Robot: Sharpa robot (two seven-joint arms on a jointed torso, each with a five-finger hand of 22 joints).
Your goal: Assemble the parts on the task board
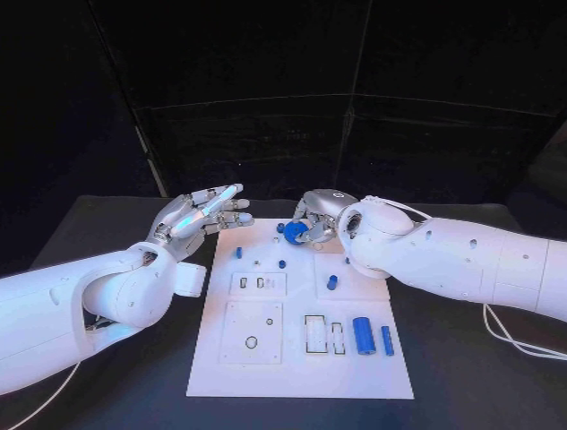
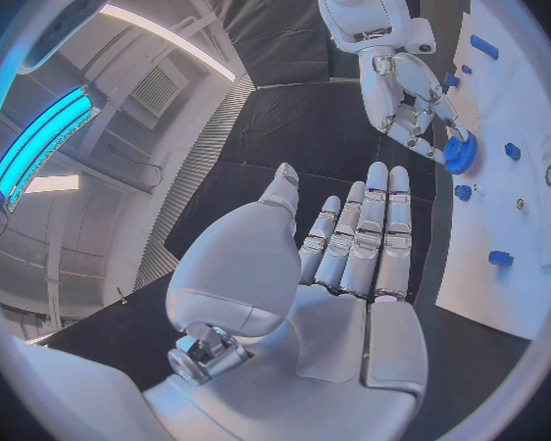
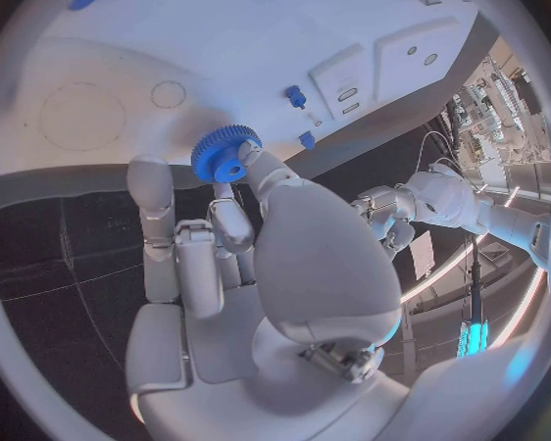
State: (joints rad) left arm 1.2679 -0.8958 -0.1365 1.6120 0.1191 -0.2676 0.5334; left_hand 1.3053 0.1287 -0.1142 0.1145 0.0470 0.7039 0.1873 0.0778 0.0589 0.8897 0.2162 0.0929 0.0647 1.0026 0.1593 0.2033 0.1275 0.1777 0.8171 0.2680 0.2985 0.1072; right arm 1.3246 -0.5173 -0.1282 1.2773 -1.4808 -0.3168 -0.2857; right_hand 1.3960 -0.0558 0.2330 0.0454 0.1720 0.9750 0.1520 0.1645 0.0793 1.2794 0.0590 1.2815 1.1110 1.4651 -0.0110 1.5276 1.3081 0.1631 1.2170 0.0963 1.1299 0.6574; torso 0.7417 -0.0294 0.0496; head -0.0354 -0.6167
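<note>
Near the far edge of the tabletop (image 1: 102, 224), the right robot hand (image 1: 315, 215) hangs over the far end of the task board (image 1: 296, 376) and pinches a blue gear (image 1: 295, 232) between its thumb and a finger; the right wrist view shows the gear (image 3: 225, 154) at the fingertips (image 3: 242, 167), close above the white plate (image 3: 349, 20), though I cannot tell whether it touches. The left robot hand (image 1: 203, 215) is held up beside the board's far left corner, off the plate, its fingers (image 2: 374, 225) straight and side by side, the palm bare and holding nothing. Between the two hands lies a stretch of open board with small blue pegs (image 1: 282, 264) standing on it, well apart from one another. Outward, toward the near edge, the board carries a small raised panel (image 1: 256, 285) with slots and a larger panel (image 1: 253, 331) with an oval hole. At the near right part of the board sit two rectangular recesses (image 1: 315, 333); what is in them cannot be told. Just beside them lie two blue cylinders (image 1: 364, 336), one thick and one thin, side by side and apart. Black tabletop runs open on both sides of the board, with white cable (image 1: 516, 345) lying at the right edge.
</note>
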